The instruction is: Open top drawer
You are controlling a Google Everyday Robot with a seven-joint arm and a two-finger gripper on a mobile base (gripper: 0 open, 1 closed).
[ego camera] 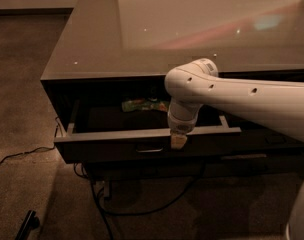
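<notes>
1. Camera view looks down on a dark cabinet point(92, 59) with a glossy, reflective top, standing on a carpeted floor point(22, 94).
2. The top drawer point(102, 148) sits directly under the cabinet's top and stands pulled out from the cabinet's front. Its flat front panel is well forward of the cabinet face, and its shadowed inside is open to view.
3. The small bar handle point(149, 148) is at the middle of that front panel, on the side facing away from the cabinet.
4. A green packet point(142, 105) lies inside the drawer, towards the back, just below the cabinet top's front edge.
5. The white arm point(252, 101) comes in from the right, across the cabinet's front, and bends down at a rounded joint.
6. The gripper point(178, 140) hangs from that joint in front of the cabinet. It is at the upper rim of the drawer's front panel, just right of the handle and apart from it.
7. Whether the gripper is spread or closed cannot be told here.
8. Dark cables point(157, 209) trail over the floor below the cabinet's front, under the open drawer.
9. One thin cable point(17, 156) runs off to the left of the cabinet.
</notes>
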